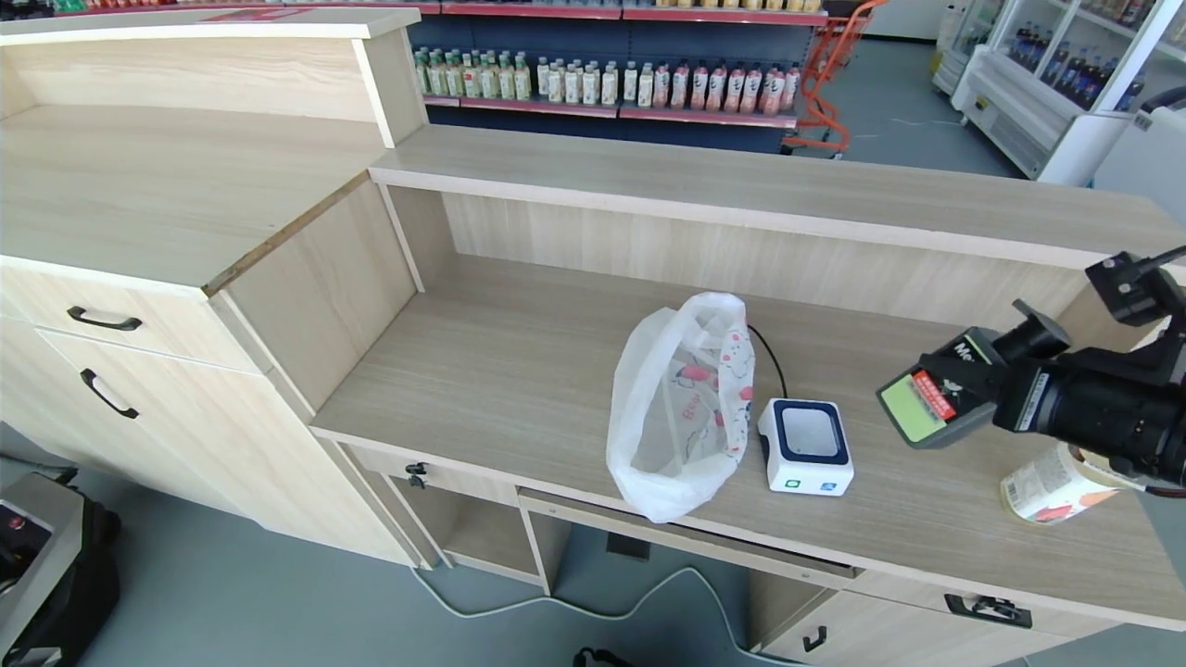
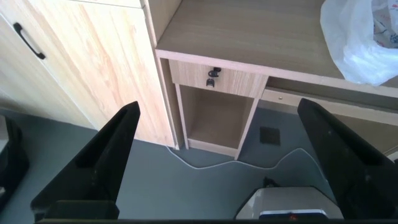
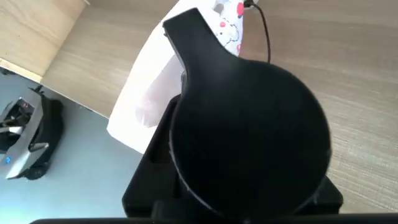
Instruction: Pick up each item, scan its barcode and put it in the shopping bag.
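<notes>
My right gripper (image 1: 996, 375) is shut on a dark container (image 1: 927, 400) with a green and red label, held in the air to the right of the scanner (image 1: 806, 445) and above the counter (image 1: 519, 371). In the right wrist view the container's round black body (image 3: 249, 130) blocks most of what lies below it. The white printed shopping bag (image 1: 681, 408) stands open just left of the scanner, and its edge shows past the container (image 3: 146, 99). My left gripper (image 2: 217, 112) hangs open and empty above counter height, in front of a small drawer (image 2: 214, 76).
A paper cup (image 1: 1052, 486) stands upright at the counter's right end, under my right arm. The scanner's cable (image 1: 769, 357) runs back behind the bag. A raised wooden ledge (image 1: 741, 185) borders the counter at the back, and a taller cabinet (image 1: 167, 204) stands to the left.
</notes>
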